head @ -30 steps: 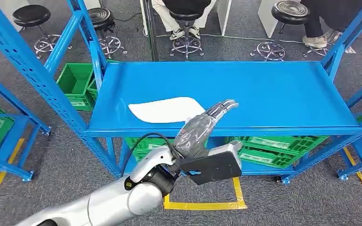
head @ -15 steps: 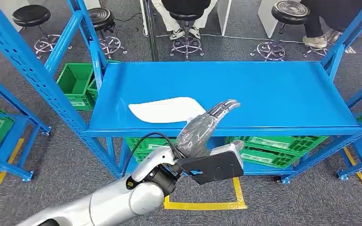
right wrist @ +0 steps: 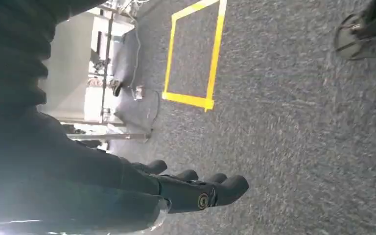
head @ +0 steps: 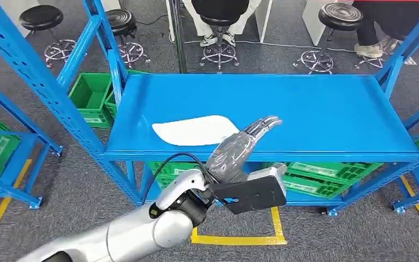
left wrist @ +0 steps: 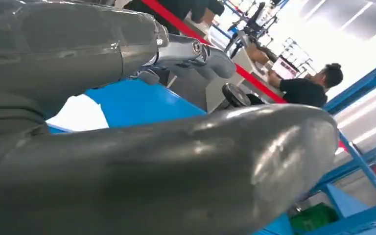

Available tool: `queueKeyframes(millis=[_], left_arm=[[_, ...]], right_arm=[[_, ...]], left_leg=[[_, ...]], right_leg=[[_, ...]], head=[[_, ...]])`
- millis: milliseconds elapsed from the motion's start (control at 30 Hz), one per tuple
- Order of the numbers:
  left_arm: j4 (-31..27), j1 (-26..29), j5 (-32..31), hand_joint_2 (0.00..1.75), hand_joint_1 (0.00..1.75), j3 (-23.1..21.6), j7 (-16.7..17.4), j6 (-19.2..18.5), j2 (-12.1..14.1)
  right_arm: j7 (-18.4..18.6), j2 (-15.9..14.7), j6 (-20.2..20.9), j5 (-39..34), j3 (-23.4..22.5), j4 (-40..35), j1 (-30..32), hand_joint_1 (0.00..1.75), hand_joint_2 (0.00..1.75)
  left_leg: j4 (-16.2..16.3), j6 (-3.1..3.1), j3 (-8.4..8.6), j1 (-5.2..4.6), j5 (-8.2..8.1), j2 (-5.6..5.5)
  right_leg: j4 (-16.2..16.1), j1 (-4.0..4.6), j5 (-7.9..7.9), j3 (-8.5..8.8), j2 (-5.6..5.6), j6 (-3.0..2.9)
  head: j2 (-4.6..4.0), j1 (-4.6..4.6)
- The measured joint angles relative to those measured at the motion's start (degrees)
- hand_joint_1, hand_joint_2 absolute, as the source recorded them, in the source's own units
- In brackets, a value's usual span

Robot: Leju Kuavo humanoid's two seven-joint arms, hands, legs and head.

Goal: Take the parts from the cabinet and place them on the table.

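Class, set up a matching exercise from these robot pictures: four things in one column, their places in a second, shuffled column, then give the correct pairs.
Things:
1. white flat part
2. green crates
3. yellow tape square
4. round black stool

Places:
A. stuck on the grey carpet in front of the rack
B. on the floor beyond the rack
C. lying on the blue shelf
D. on the lower level under the shelf

Pairs: 1-C, 2-D, 3-A, 4-B

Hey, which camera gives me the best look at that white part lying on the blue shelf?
The head view: it shows the whole white part flat on the blue shelf, just beyond the left robot hand. The left wrist view catches only a white corner behind that hand's thumb. The right wrist view looks at grey carpet.
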Motion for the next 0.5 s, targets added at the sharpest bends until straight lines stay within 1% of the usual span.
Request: queueKeyframes(millis=[33,67,100,133,167,200,233,267,300,333,367,400,433,467,500], left_arm=[[0.0,-0.01,0.04,0.0,0.0,-0.07,-0.02,0.0,0.0],[0.0,-0.02,0.11,0.0,0.0,-0.15,-0.02,0.0,0.0],[0.04,0.02,0.13,0.0,0.0,-0.22,-0.04,0.0,0.11],[0.07,-0.13,0.15,0.0,0.0,-0.31,-0.04,0.04,-0.02],[0.09,-0.13,0.17,0.0,0.0,-0.33,-0.04,0.04,0.04],[0.09,-0.07,0.18,0.0,0.0,-0.33,-0.09,0.09,0.09],[0.13,-0.08,0.17,0.0,0.0,-0.33,-0.09,0.09,0.17],[0.11,-0.15,0.17,0.0,0.0,-0.33,-0.09,0.09,0.2],[0.11,-0.17,0.18,0.0,0.0,-0.33,-0.11,0.11,0.17],[0.09,-0.25,0.17,0.0,0.0,-0.33,-0.17,0.11,0.17],[0.11,-0.27,0.17,0.0,0.0,-0.33,-0.17,0.11,0.22],[0.15,-0.19,0.18,0.0,0.0,-0.33,-0.15,0.11,0.35],[0.22,-0.11,0.2,0.0,0.0,-0.33,-0.15,0.11,0.48],[0.28,-0.11,0.22,0.0,0.0,-0.35,-0.15,0.11,0.59],[0.28,-0.11,0.22,0.0,0.0,-0.33,-0.15,0.11,0.61]], right_arm=[[0.0,-0.15,0.0,0.0,0.0,-0.02,0.0,0.0,1.75],[0.0,-0.2,0.0,0.0,0.0,-0.02,-0.01,0.0,1.75],[0.0,0.0,0.07,0.0,0.02,0.02,-0.03,0.0,1.75],[0.0,0.26,0.11,0.0,0.04,0.02,-0.12,0.0,1.75],[0.0,0.09,0.11,0.0,0.04,0.0,-0.02,0.0,1.75],[0.0,0.0,0.09,0.0,0.04,-0.02,0.01,0.0,1.75],[0.0,0.0,0.09,0.0,0.04,-0.02,0.09,0.0,1.75],[0.0,-0.02,0.07,0.0,0.02,-0.04,0.09,0.0,1.75],[0.0,-0.05,0.04,0.0,0.02,-0.04,0.06,0.0,1.75],[0.0,-0.02,0.04,0.0,0.02,-0.02,-0.01,0.0,1.75],[0.0,-0.02,0.04,0.0,0.02,-0.02,-0.07,0.0,1.75],[0.0,-0.02,0.04,0.0,0.04,-0.02,-0.1,0.0,1.75],[0.0,-0.02,0.04,0.0,0.04,-0.02,-0.06,0.0,1.75],[0.0,-0.05,0.04,0.0,0.04,-0.02,-0.01,0.0,1.75],[0.0,-0.05,0.04,0.0,0.04,-0.02,0.01,0.0,1.75]], left_leg=[[0.52,-0.5,0.24,0.36,-0.59,-0.06],[1.5,-1.18,0.41,0.7,-1.56,-0.08],[1.9,-1.85,-0.12,0.41,-2.15,-0.17],[3.07,-2.39,-0.66,0.15,-2.55,-0.2],[3.02,-2.6,-0.82,0.06,-2.47,-0.14],[2.94,-2.77,-0.84,0.07,-2.45,-0.04],[3.02,-3.07,-0.78,0.22,-2.7,0.0],[3.43,-3.32,-0.78,0.37,-3.34,0.19],[5.27,-3.17,-1.49,0.36,-4.09,0.42],[8.96,-2.96,-3.58,0.22,-5.66,0.47],[14.56,-2.82,-6.94,-0.13,-7.81,0.47],[19.35,-2.63,-10.08,-0.31,-9.22,0.47],[22.61,-2.28,-12.7,-0.52,-9.4,0.44],[22.88,-1.78,-13.91,-0.76,-7.95,0.38],[20.78,-1.07,-13.8,-1.1,-5.23,0.29]], right_leg=[[-4.36,-0.29,3.35,1.58,-0.07,0.33],[-9.65,-0.73,6.2,3.26,-0.26,0.9],[-9.18,-0.15,4.17,3.72,-0.1,1.19],[-9.99,-0.29,3.72,3.65,0.08,-0.35],[-9.3,-0.28,3.51,3.09,0.15,-1.36],[-8.74,-0.11,3.16,2.91,0.13,-1.88],[-8.5,-0.1,2.92,2.8,0.16,-2.35],[-8.6,-0.11,2.7,3.09,0.19,-2.97],[-8.6,0.02,2.57,3.38,0.19,-3.29],[-8.66,0.17,2.4,3.56,0.16,-3.55],[-8.65,0.37,2.24,3.63,0.12,-3.79],[-8.65,0.64,2.04,3.75,0.12,-4.07],[-8.65,0.97,1.81,3.97,0.13,-4.34],[-8.65,1.28,1.52,4.34,0.18,-4.56],[-8.65,1.63,1.19,4.85,0.32,-4.67]], head=[[0.0,0.02],[0.0,0.09],[0.0,0.64],[0.0,1.14],[0.0,0.52],[0.0,0.09],[0.0,0.02],[0.0,-0.11],[0.0,-0.63],[0.0,-0.81],[0.0,-0.87],[0.0,-1.18],[0.0,-1.33],[0.0,-1.38],[0.0,-1.51]])
